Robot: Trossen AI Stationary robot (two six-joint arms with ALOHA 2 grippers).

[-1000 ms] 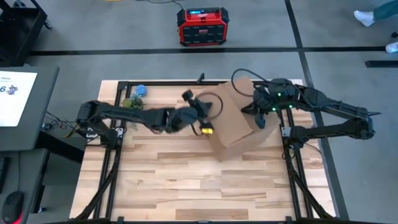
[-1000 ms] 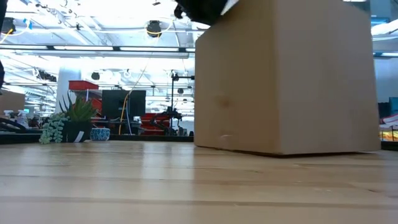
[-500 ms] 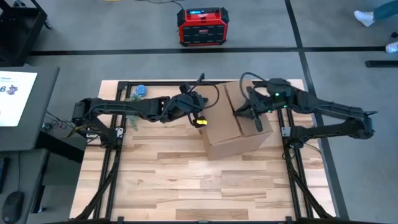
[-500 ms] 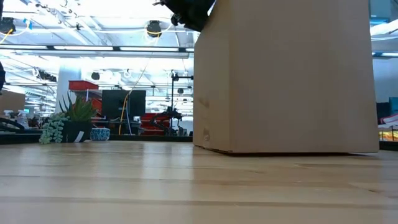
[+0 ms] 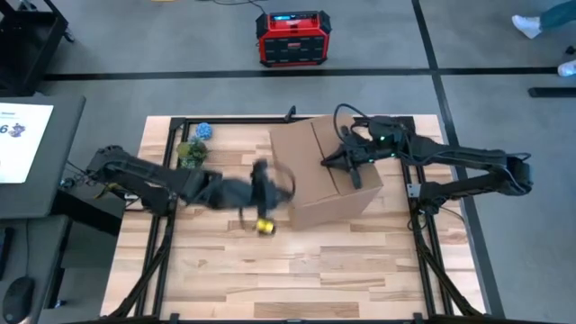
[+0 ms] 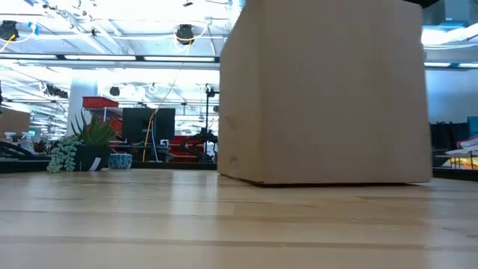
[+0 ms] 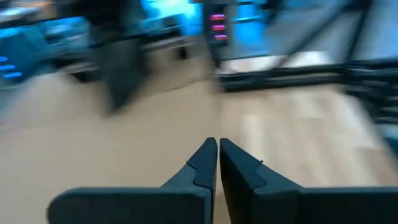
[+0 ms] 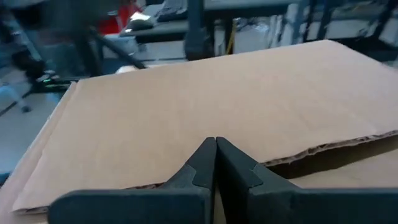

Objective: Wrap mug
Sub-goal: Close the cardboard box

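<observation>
Brown cardboard box (image 5: 326, 171) sits closed on wooden slat table (image 5: 225, 270), back-right area. Right gripper (image 5: 346, 162) over box top, fingers (image 8: 214, 163) pinched together. Left gripper (image 5: 261, 184) mid-table, fingers together, empty. Mug not visible.

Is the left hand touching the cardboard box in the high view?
No, the left hand is over bare table, apart from the cardboard box.

Matt brown cardboard box (image 5: 319, 171) with a ragged flap edge on pale, smooth-planked wooden table (image 5: 297, 270)
</observation>
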